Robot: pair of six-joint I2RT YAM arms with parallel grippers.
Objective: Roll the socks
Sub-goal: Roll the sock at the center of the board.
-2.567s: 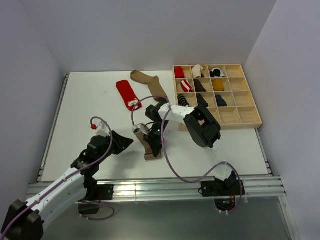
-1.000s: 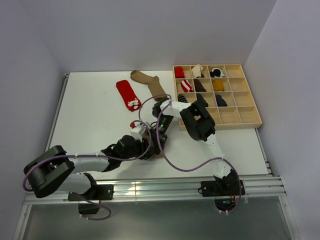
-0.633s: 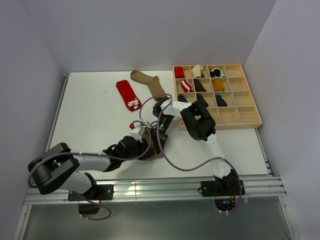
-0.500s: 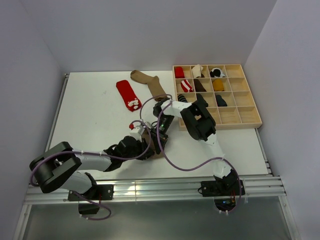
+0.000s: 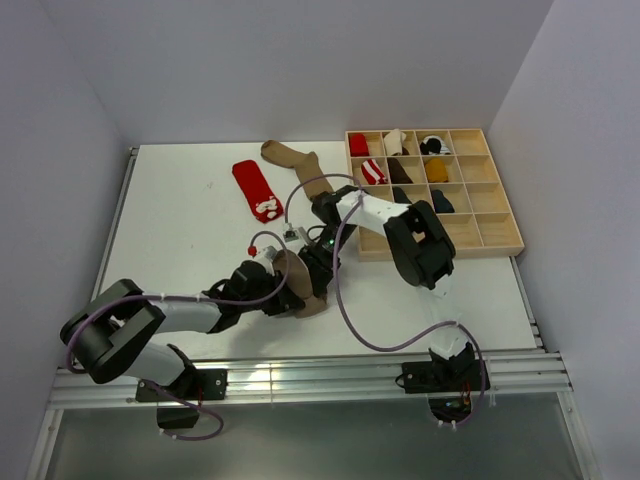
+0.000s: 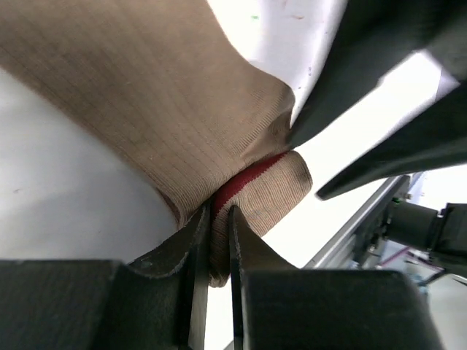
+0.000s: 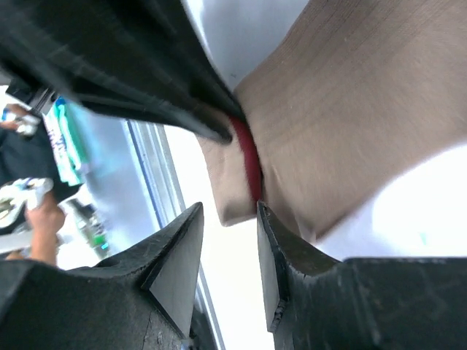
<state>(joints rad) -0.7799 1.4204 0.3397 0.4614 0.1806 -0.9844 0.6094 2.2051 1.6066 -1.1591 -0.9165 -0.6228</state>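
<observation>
Fingers of the left gripper (image 6: 217, 244) are clenched on a folded edge of the tan ribbed fabric sock with a maroon band (image 6: 146, 95). The cloth is pinched tight between the two dark tips, and a sliver of maroon shows just above them. Seen from above, this tan sock (image 5: 312, 296) lies on the white table (image 5: 180, 250) towards its near edge, about midway across. The left gripper (image 5: 292, 297) reaches in low from the left, and the right gripper (image 5: 318, 262) comes down on the sock from the far side, just beside the other. The right gripper (image 7: 228, 255) has its fingers released: they stand apart with bare table between them. The sock's folded corner sits just beyond their tips, close to one finger, though I cannot tell whether it touches. A flat red fabric sock with a white motif (image 5: 256, 190) and a plain brown fabric sock (image 5: 298, 163) lie at the far side of the table, well apart from both grippers. A pale wooden tray of square compartments (image 5: 490, 232) sits at the far right, with rolled socks (image 5: 372, 172) in several of its compartments.
</observation>
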